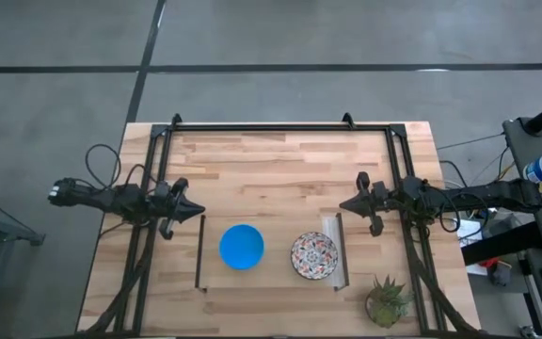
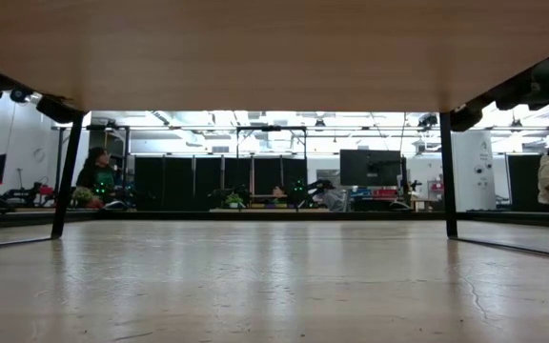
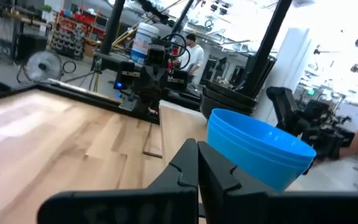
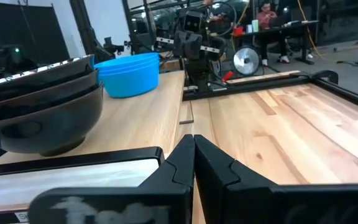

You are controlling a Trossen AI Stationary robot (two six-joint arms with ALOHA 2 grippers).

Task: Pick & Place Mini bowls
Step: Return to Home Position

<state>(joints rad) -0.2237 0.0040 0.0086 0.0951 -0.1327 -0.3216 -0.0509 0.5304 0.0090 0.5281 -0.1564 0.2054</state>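
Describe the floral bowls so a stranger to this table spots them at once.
At the light wooden table, two bowl stacks sit side by side between the left gripper and the right gripper. The white floral bowls are nearer the right one and the small green plant; only they carry a busy red-and-dark pattern, unlike the plain bright blue bowls.

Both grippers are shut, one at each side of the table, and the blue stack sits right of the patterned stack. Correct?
No. The high view shows the blue stack left of the patterned stack. The rest holds: left gripper and right gripper are shut, one at each side.
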